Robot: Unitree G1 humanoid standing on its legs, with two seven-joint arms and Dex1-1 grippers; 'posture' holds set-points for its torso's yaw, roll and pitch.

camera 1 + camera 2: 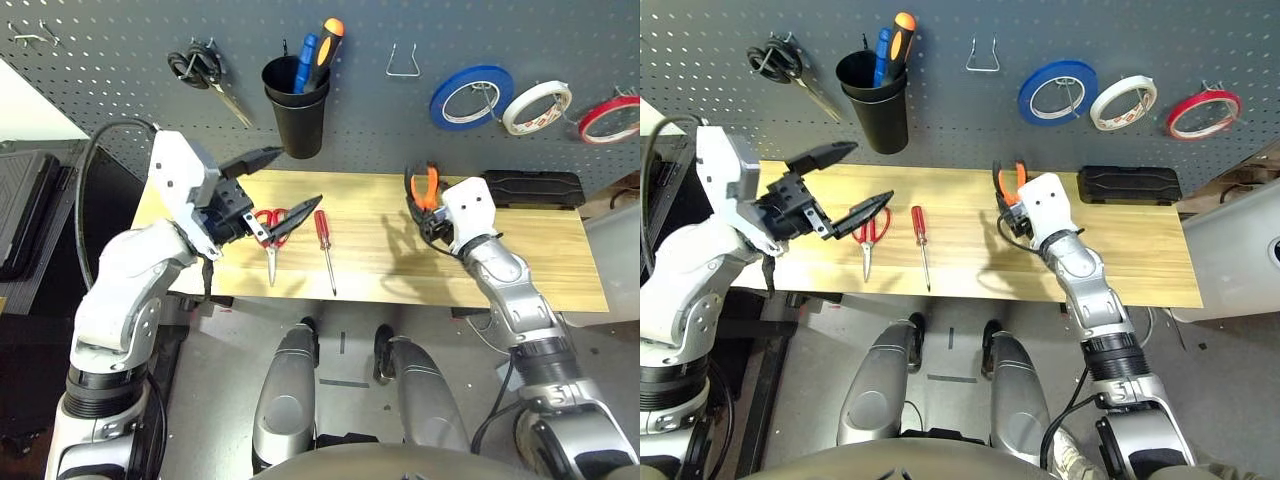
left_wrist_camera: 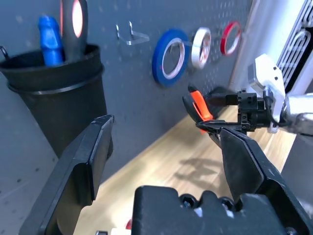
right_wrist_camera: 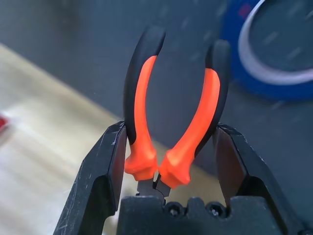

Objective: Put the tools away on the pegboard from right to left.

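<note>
Left gripper: jaws spread, near black cup
Right gripper: right of cup, pinching pliers
Pliers' handles: between jaws, ends beyond fingertips

The scissors' red handles were partly covered by the left gripper above the table's left part. The lower ends of the blue tool and the orange-and-black handle were hidden inside the cup. The red tape ring was cut off by the left eye view's edge. In the right wrist view, the table was blurred.
</note>
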